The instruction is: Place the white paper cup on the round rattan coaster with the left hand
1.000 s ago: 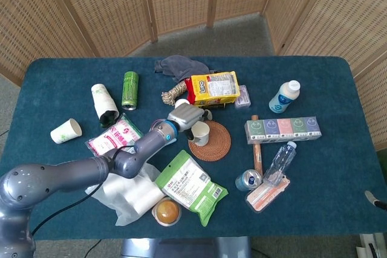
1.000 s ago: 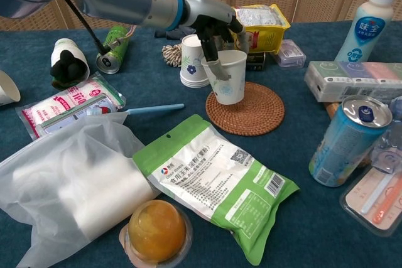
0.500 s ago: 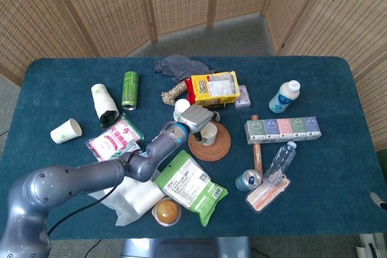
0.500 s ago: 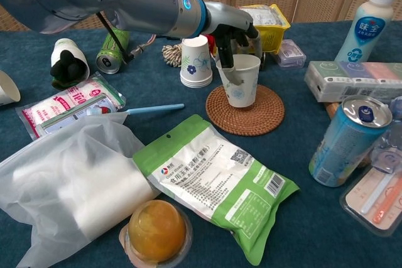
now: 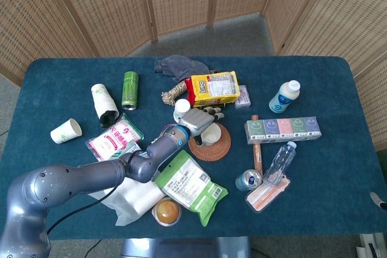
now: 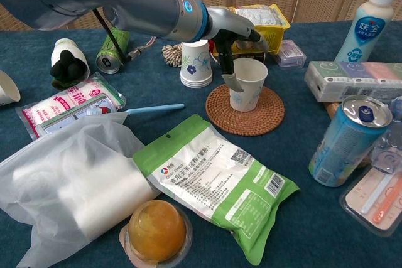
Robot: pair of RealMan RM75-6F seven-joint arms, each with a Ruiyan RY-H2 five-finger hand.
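The white paper cup stands upright on the round rattan coaster, near its back. In the head view the cup sits at the upper part of the coaster. My left hand hovers over the cup's left rear side, with the thumb hanging down along the cup's left wall and the other fingers spread out above and behind the rim. From the head view the left hand shows its fingers fanned apart. Only a tiny grey sliver at the lower right edge may be my right hand.
A stack of flowered cups stands just left of the coaster, and a yellow snack box lies behind it. A green pouch lies in front, a blue can and tissue packs to the right.
The left hand carried the cup rightward onto the coaster and set it down. Its fingers have since spread away from the cup's rim.
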